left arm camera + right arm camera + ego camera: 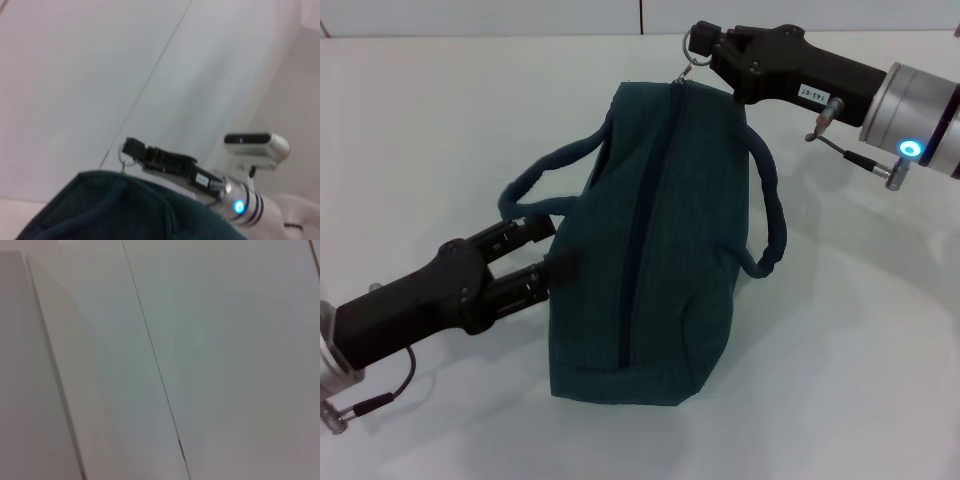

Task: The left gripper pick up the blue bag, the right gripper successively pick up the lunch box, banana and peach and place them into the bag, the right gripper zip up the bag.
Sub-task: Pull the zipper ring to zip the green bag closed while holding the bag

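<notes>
Your right tool (698, 45) sits at the bag's twelve o'clock end, pinched shut on the zipper's ring pull (691, 52). From there the blue bag (650, 250) runs its long axis toward six o'clock, zipper line closed along the top. Your left tool (545, 255), at the bag's nine o'clock flank, is open.

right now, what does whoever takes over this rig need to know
Left gripper: jaws open at the near side of the blue bag, by its handle.
Right gripper: at the bag's far end, jaws shut on the metal zip ring.
The zip looks closed along the top.
Lunch box, banana and peach: none in view, presumably inside.
Left: confirm the zip is fully closed, then release.
</notes>
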Controlling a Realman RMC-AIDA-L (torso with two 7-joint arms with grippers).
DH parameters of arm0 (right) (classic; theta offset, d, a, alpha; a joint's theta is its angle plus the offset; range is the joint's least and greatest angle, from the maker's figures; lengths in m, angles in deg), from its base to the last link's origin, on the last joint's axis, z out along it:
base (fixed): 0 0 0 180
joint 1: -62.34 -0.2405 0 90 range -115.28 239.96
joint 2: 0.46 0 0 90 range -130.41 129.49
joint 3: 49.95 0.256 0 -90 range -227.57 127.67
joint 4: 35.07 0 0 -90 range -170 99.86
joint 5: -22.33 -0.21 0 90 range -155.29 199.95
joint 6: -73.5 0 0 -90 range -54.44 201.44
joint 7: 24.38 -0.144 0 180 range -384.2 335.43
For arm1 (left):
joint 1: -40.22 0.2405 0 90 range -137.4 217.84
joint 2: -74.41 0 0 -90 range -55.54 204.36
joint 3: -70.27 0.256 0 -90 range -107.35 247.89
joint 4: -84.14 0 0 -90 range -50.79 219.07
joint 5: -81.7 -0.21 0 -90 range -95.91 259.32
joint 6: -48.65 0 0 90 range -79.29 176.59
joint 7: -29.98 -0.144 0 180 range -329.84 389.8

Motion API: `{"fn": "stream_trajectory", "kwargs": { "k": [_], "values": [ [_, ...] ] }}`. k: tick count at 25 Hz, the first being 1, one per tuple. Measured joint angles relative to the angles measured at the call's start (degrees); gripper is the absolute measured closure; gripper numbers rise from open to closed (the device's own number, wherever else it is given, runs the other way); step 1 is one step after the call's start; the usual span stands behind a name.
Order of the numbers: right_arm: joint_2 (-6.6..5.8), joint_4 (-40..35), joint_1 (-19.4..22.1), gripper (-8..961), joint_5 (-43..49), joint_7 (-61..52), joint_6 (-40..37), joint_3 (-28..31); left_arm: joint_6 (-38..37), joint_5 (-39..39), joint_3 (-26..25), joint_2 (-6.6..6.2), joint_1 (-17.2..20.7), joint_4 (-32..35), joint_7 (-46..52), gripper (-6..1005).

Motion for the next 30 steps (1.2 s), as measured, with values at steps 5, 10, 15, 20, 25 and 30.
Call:
{"fn": "stream_trajectory", "kwargs": {
  "k": [5,10,15,20,25,30],
  "values": [
    [-0.04,0.00,-0.01,947,0.00,0.00,-0.31,0.01,-0.03,2.94,0.00,0.04,-0.05,-1.56,-0.54,211],
    [-0.10,-0.23,0.70,947,0.00,0.00,-0.82,0.01,-1.46,6.86,0.00,0.04,0.15,-1.59,-0.46,212],
    [-0.12,-0.16,0.82,948,0.00,0.00,-1.01,0.01,-3.10,10.64,0.00,-0.07,-0.19,-1.38,0.31,213],
    [-0.02,-0.04,0.98,948,0.08,0.00,-1.84,0.00,-1.11,12.74,0.00,-0.74,-1.59,-1.10,3.96,214],
    [0.08,-0.04,1.66,948,0.02,0.02,-2.41,0.00,2.45,13.18,0.00,-1.75,-2.76,-1.07,7.57,215],
    [0.08,-0.47,2.91,948,0.00,0.06,-2.87,0.09,6.84,14.81,0.01,-2.94,-2.54,-0.91,8.82,216]
  ]
}}
